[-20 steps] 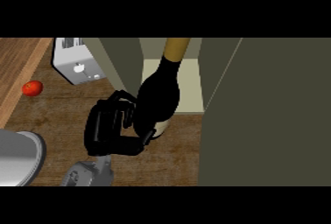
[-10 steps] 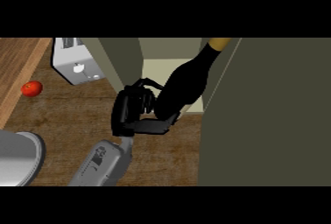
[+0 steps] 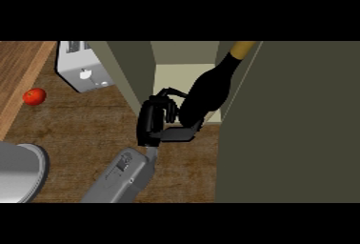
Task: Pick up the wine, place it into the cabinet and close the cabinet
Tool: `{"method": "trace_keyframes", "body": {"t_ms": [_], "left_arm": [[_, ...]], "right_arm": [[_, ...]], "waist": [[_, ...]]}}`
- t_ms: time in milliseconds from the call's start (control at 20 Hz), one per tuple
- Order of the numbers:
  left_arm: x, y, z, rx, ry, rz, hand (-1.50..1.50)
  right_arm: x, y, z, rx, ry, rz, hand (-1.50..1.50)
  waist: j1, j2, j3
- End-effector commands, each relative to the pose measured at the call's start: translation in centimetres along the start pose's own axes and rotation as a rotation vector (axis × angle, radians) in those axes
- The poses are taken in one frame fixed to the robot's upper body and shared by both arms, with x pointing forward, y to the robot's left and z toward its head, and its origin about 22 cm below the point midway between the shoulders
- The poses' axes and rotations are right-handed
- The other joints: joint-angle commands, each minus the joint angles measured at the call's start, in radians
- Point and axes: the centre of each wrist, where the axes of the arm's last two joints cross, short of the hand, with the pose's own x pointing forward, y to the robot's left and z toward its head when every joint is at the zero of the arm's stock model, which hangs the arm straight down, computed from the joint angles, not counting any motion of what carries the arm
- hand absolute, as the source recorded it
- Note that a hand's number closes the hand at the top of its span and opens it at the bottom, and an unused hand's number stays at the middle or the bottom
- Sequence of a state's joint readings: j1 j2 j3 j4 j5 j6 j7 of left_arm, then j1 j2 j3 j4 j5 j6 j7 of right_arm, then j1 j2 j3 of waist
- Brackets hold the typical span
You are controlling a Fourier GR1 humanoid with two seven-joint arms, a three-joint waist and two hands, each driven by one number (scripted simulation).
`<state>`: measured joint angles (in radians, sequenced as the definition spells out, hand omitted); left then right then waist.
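Note:
The wine bottle (image 3: 207, 93) is dark with a golden neck and leans up and to the right, its neck against the edge of the cabinet's open door (image 3: 295, 124). My left hand (image 3: 156, 121) is shut on the bottle's lower part, fingers over its top and thumb under it. Hand and bottle hang at the front of the cabinet's opening, over the pale shelf floor (image 3: 172, 76). The bottle's base is hidden behind the hand. My right hand shows nowhere.
A white toaster (image 3: 81, 71) stands left of the cabinet's side wall (image 3: 130, 71). A red fruit (image 3: 34, 96) lies on the wooden counter (image 3: 84, 128) at the far left. A grey round metal vessel (image 3: 17, 171) sits at the lower left edge.
My left hand has carried the bottle to the right and farther in, from in front of the cabinet's left wall to its opening. The bottle's neck now reaches the door's edge.

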<state>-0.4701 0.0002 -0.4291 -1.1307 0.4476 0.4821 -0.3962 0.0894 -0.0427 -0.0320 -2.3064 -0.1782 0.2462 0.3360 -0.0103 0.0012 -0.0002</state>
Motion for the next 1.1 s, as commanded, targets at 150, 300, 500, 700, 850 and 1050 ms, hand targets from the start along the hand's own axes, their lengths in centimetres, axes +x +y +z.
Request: {"method": "trace_keyframes", "body": {"t_ms": [150,300,500,700,850,1050], "left_arm": [[-2.6,1.1,-0.9,0.044,0.029,-0.017,1.50],[-3.5,2.2,-0.2,0.059,0.053,-0.013,1.50],[-5.4,2.7,1.8,0.075,0.085,-0.013,1.50],[-6.0,2.2,0.3,0.115,0.068,0.047,1.50],[-6.1,3.1,0.4,0.074,0.073,0.119,1.50],[-5.3,3.2,-3.1,0.078,0.061,0.124,1.50]], "right_arm": [[-1.1,0.9,0.7,0.003,-0.004,-0.012,-1.50],[0.4,-0.3,0.2,0.005,-0.013,0.003,-1.50],[1.3,0.0,1.3,-0.010,-0.011,0.004,-1.50],[0.8,1.1,-0.5,0.027,0.003,-0.008,-1.50],[-0.3,-0.4,0.4,0.015,0.006,-0.015,-1.50],[-1.0,0.2,-0.3,0.016,0.006,-0.012,-1.50]], "waist": [[-0.004,0.001,0.000],[0.000,0.000,0.000],[-0.002,0.000,0.000],[-0.016,0.004,-0.001],[-0.003,0.001,0.000],[-0.009,0.003,0.000]]}}
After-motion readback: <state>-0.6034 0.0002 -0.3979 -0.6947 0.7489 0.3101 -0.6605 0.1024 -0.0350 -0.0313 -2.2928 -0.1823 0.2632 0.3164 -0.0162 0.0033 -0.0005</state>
